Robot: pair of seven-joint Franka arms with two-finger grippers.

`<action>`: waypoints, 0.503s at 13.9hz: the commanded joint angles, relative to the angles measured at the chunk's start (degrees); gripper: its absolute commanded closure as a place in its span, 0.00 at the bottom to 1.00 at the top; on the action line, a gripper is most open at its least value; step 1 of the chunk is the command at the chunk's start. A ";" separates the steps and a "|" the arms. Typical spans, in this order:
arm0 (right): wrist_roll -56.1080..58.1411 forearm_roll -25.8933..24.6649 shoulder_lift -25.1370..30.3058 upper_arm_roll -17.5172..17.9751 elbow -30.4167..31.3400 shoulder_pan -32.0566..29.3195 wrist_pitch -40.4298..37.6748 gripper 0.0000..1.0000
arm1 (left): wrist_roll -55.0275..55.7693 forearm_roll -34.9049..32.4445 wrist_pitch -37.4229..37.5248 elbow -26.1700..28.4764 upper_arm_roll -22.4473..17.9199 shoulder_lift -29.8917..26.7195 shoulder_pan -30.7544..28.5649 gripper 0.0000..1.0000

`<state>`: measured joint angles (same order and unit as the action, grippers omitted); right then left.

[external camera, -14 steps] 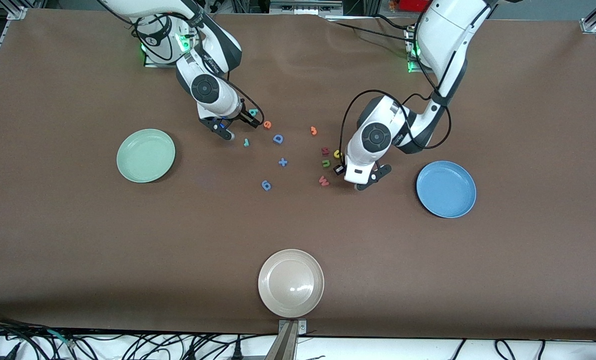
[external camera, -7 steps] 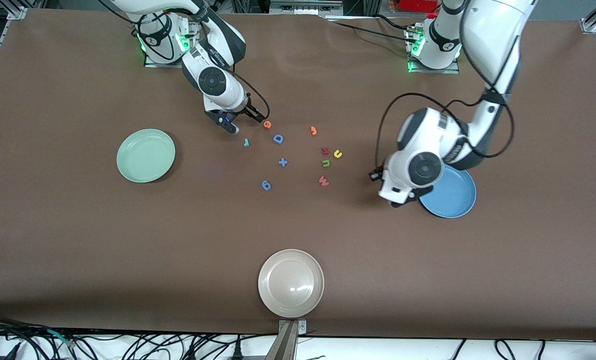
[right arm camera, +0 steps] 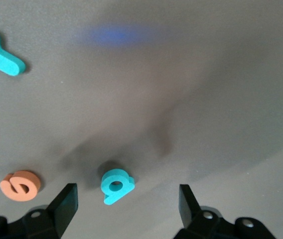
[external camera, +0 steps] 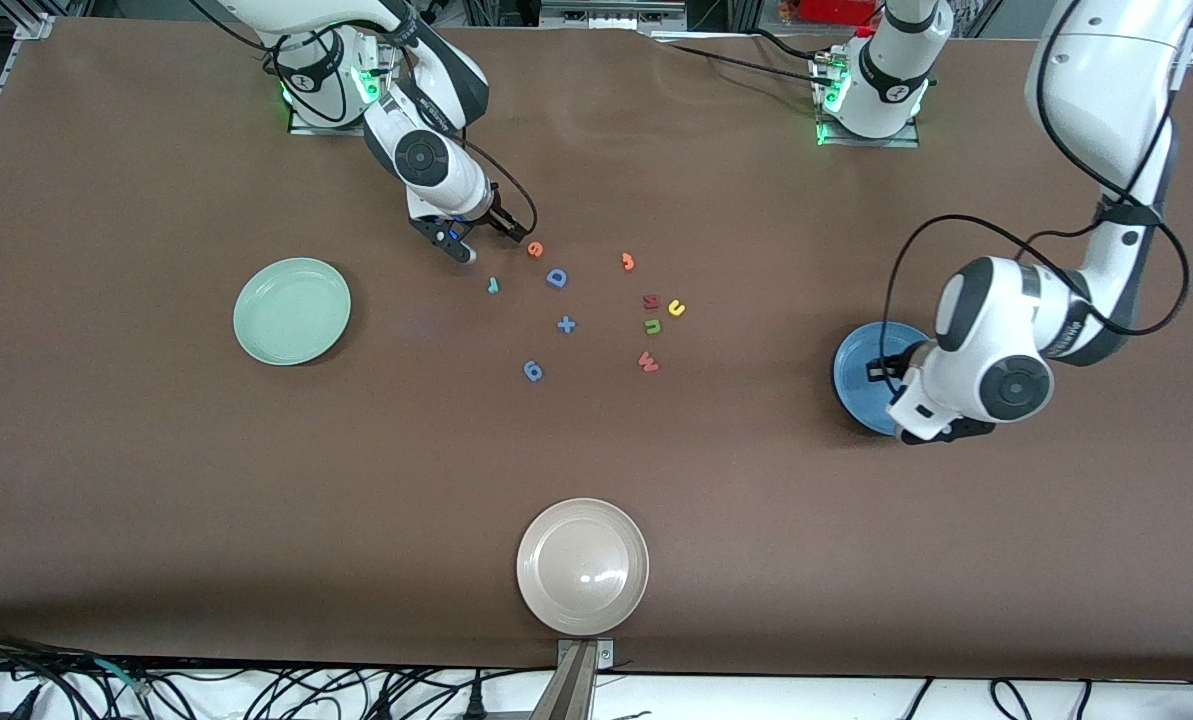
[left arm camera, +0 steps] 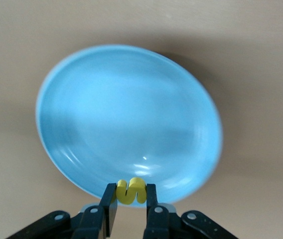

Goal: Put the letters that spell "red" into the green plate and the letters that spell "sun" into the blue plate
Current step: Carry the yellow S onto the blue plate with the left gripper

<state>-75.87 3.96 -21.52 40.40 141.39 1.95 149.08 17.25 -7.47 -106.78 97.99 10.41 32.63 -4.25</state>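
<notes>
Position check: my left gripper [left arm camera: 130,209] hangs over the blue plate [left arm camera: 106,109], clamped on the yellow "s" [left arm camera: 130,190], which sits pinched between the two pads. Seen from my left wrist, the letter is well inside the plate's rim, over the bowl, so I judge the drop wants no further carry before letting go. In the front view the left gripper [external camera: 901,395] covers the plate [external camera: 856,375] on the side toward the left arm's end of the table.

My right gripper [right arm camera: 126,209] stands with jaws spread wide and nothing in them, low over the teal "d" [right arm camera: 115,185]. The letter lies between the fingers [right arm camera: 64,206], slightly off centre toward the orange "e" [right arm camera: 20,183]; its stem points toward me. The teal "r" [right arm camera: 2,59] lies well apart. This arm is clearly nearer to the "red" group; the green plate [external camera: 292,310] is empty.

Remaining on the table: yellow "u" [external camera: 676,308] and green "n" [external camera: 653,326], just beside each other.

Writing: none readable apart from the letters themselves.
</notes>
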 commanded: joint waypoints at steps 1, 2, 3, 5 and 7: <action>-0.77 0.35 -0.45 0.47 0.55 0.16 1.30 0.29 | -6.17 -1.67 -2.03 -0.17 0.84 2.26 -2.43 0.78; -0.77 0.35 -0.45 0.47 0.55 0.16 1.30 0.36 | -6.09 -1.67 -2.12 -0.17 0.84 2.53 -2.69 0.24; -0.77 0.35 -0.45 0.47 0.55 0.16 1.30 0.41 | -6.09 -1.58 -2.03 -0.17 0.84 2.44 -2.69 0.00; -0.77 0.35 -0.45 0.47 0.55 0.16 1.30 0.47 | -5.39 -1.49 -1.77 -0.08 1.19 2.27 -2.61 0.00; -0.77 0.35 -0.54 0.47 0.55 0.16 1.47 0.47 | -3.99 -1.40 -1.33 0.09 1.45 1.83 -1.47 0.00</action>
<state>-75.91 3.96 -21.64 40.42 141.53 1.97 149.21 12.14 -7.56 -108.65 97.99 11.47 35.27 -6.65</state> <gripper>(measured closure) 0.471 0.304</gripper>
